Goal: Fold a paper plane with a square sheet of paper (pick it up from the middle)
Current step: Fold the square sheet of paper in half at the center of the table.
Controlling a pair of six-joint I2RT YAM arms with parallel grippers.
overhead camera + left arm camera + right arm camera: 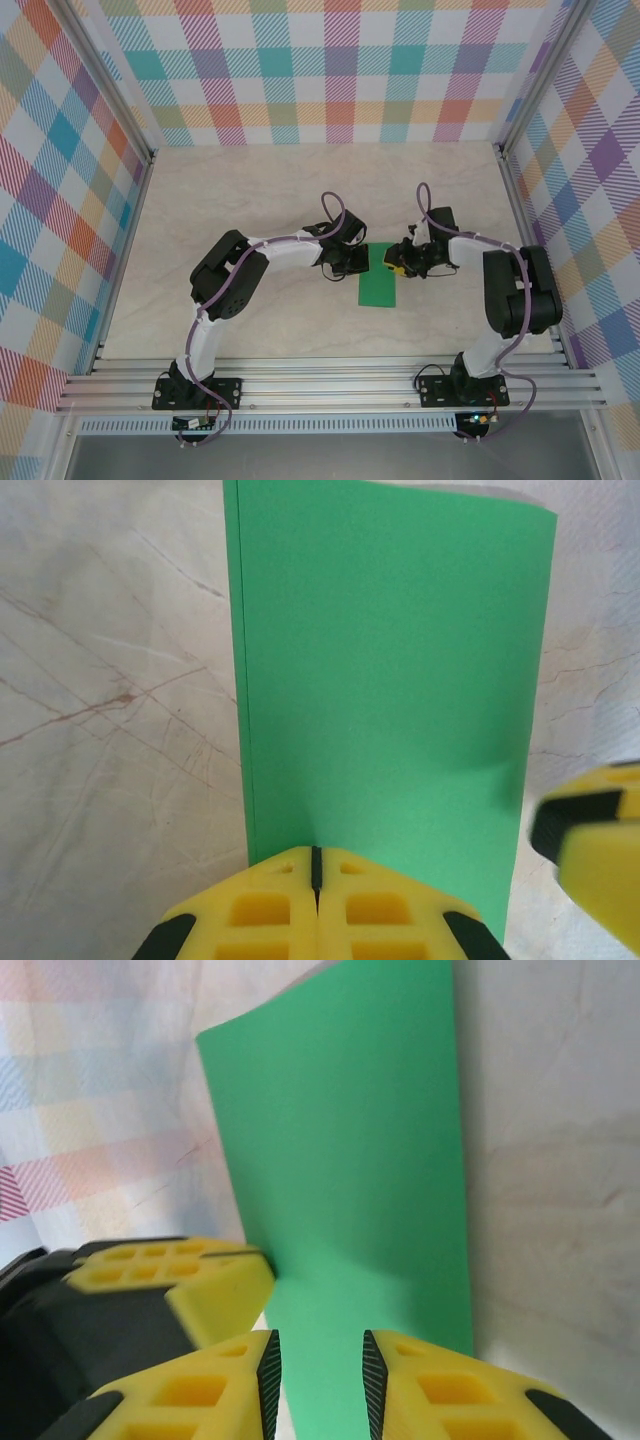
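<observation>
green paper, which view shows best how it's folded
Left wrist: the square sheet of paper is large and close, and doubled layers show along its left edge, so it is folded in half. Right wrist shows it close but at an angle, layers unclear. Top external shows it small, a plain green rectangle.

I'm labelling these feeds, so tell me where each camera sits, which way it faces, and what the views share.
Top external: above and behind the bases, looking down on the table; left arm and right arm both show.
Left wrist: on the left arm, looking along its left fingers, shut on the green paper at its edge.
Right wrist: on the right arm, looking past its open right fingers, the paper between them.
Shared: all see the paper; each wrist view catches the other arm's fingers.
</observation>
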